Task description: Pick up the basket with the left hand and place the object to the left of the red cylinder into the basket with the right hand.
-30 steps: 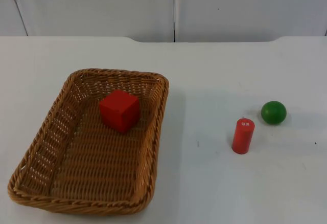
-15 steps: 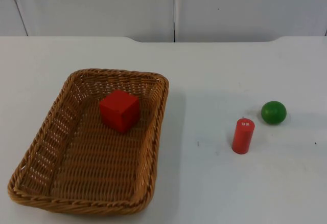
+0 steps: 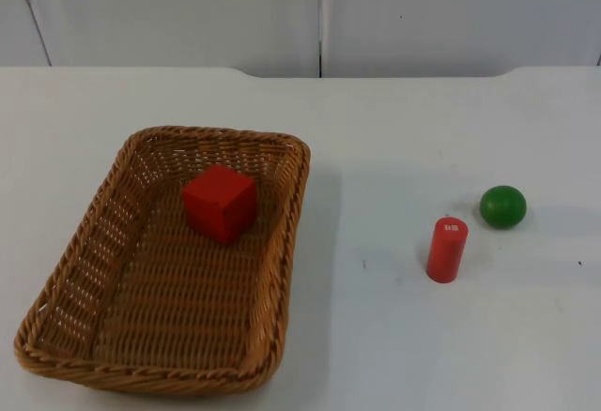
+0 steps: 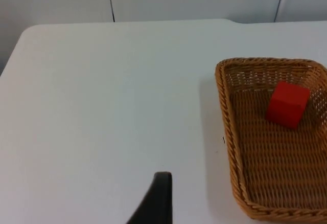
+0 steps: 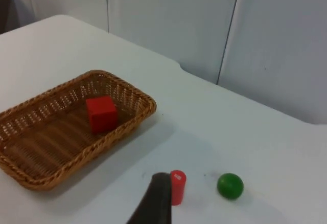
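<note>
Nothing has changed over the last second: basket (image 3: 164,261), block, cylinder and ball sit exactly where they were. So the task looks finished or stalled. The red block (image 3: 220,203) lies inside the basket, toward its far end, and the basket rests flat on the tabletop (image 3: 394,336), not lifted. The red cylinder (image 3: 447,250) stands upright well right of the basket, with the green ball (image 3: 502,205) just beside it, far-right. No loose object lies left of the cylinder apart from the basket and its block.

Left hand (image 4: 156,201) hangs over bare tabletop left of the basket; right hand (image 5: 156,201) is pulled back, high, near the cylinder. Can't tell whether either is spread or pressed together; both arms are waiting.

Tabletop is plain white, ending at a grey partition wall (image 3: 319,12).
</note>
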You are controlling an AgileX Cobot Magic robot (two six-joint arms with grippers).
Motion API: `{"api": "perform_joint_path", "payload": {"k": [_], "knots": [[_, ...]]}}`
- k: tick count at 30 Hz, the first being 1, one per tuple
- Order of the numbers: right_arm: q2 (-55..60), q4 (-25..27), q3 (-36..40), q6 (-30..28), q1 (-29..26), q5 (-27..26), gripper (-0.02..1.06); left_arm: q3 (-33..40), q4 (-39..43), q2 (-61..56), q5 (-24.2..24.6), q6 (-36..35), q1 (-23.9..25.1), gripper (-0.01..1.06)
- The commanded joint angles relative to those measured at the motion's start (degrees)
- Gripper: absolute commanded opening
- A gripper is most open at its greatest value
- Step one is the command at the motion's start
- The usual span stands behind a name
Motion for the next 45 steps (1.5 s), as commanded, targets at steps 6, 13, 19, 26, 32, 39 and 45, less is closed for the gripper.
{"api": "perform_joint_path", "payload": {"k": [6, 13, 19, 26, 32, 39, 45], "knots": [[-0.29, -0.44, 0.07, 0.35, -0.06, 2.74, 0.82, 0.46, 0.99, -0.22, 1.03, 0.64, 0.06, 0.87], [-0.29, 2.8, 0.07, -1.45, -0.06, 5.99, 0.82, 0.9, 1.89, -0.22, 1.61, 0.64, 0.06, 0.87], [-4.8, 3.14, 0.07, -1.45, -0.06, 9.66, 0.82, 1.11, 2.88, -0.22, 1.84, -0.44, 0.06, 0.87], [-12.31, 4.13, 0.07, -1.56, -0.06, 17.55, 0.82, 1.48, 3.92, -0.22, 2.2, -1.78, 0.06, 0.87], [-15.26, 4.52, 0.07, -1.02, -0.06, 20.96, 0.82, 1.46, 4.03, -0.22, 2.2, -1.78, 0.06, 0.87], [-15.26, 4.55, 4.31, 0.99, -0.06, 23.69, 0.82, 1.46, 4.03, -0.22, 2.2, -1.78, 0.06, 0.87], [-15.26, 4.35, 5.63, 0.99, -0.06, 19.53, 0.82, 1.46, 3.86, -0.22, 2.2, -1.78, 0.06, 0.87]]}}
